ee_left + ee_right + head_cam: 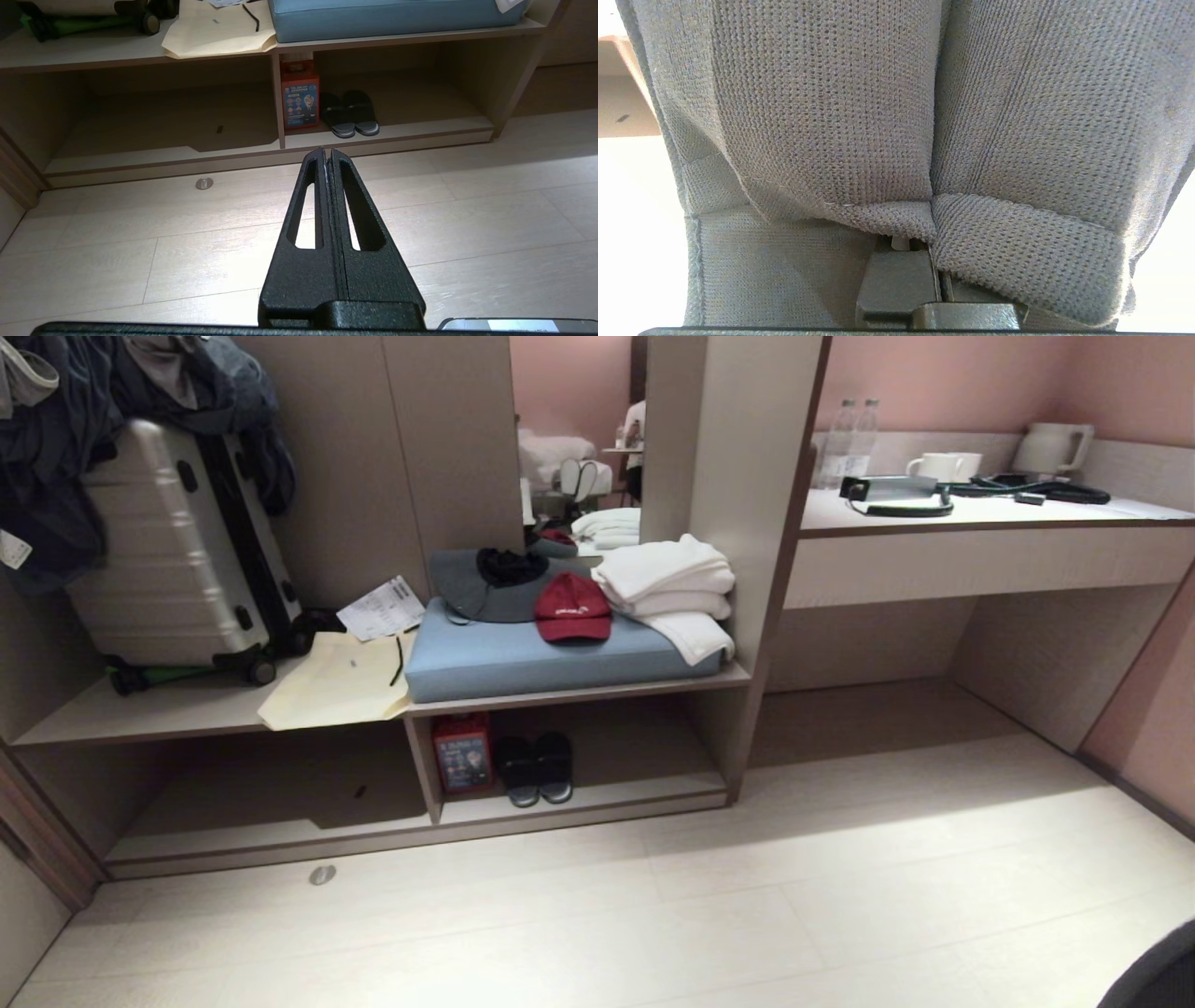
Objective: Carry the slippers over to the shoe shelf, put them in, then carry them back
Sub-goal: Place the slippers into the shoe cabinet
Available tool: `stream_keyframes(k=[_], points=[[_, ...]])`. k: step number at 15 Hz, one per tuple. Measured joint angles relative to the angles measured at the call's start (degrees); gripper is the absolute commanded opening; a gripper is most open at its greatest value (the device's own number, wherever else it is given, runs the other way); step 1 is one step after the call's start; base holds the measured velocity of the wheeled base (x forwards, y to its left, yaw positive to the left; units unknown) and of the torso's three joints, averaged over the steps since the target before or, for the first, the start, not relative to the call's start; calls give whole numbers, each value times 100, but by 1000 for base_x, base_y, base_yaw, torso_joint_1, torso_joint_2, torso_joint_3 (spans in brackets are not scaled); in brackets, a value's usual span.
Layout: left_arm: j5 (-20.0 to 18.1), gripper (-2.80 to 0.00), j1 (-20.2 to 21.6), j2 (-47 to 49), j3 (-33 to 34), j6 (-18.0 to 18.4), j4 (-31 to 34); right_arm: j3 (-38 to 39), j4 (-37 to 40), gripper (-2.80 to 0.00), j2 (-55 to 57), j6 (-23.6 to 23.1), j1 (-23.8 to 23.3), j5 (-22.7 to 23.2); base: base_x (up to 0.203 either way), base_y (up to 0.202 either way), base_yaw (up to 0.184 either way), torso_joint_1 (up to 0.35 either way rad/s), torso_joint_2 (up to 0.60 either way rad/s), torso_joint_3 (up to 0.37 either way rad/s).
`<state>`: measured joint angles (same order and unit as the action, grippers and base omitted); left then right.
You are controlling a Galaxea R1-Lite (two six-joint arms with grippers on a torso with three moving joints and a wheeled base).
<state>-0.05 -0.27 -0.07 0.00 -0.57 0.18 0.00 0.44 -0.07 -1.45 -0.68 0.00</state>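
The grey-blue knit slippers (887, 116) fill the right wrist view, the two lying side by side. My right gripper (934, 275) is shut on them, and the fabric covers its fingertips. The shoe shelf (597, 795) is the low wood-grain cubby under the bench, seen ahead across the floor; in the left wrist view the shoe shelf (420, 128) is straight ahead. My left gripper (327, 151) is shut and empty, hanging above the pale floor short of the shelf. Neither arm shows in the head view.
A black pair of slippers (535, 767) and a red box (462, 753) stand at the cubby's left end. Above lie a blue cushion (523, 658), red cap (571, 607) and white towels (667, 583). A suitcase (177, 551) is at left, a desk counter (980, 537) at right, a floor stop (322, 875) in front.
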Motion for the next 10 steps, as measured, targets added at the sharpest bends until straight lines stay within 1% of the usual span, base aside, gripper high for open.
stream_keyframes(k=[10], points=[[-5, -280, 0, 0, 0, 5, 0, 0, 0, -280, 0, 0, -2, -2, 0, 0, 0, 0, 0, 0]])
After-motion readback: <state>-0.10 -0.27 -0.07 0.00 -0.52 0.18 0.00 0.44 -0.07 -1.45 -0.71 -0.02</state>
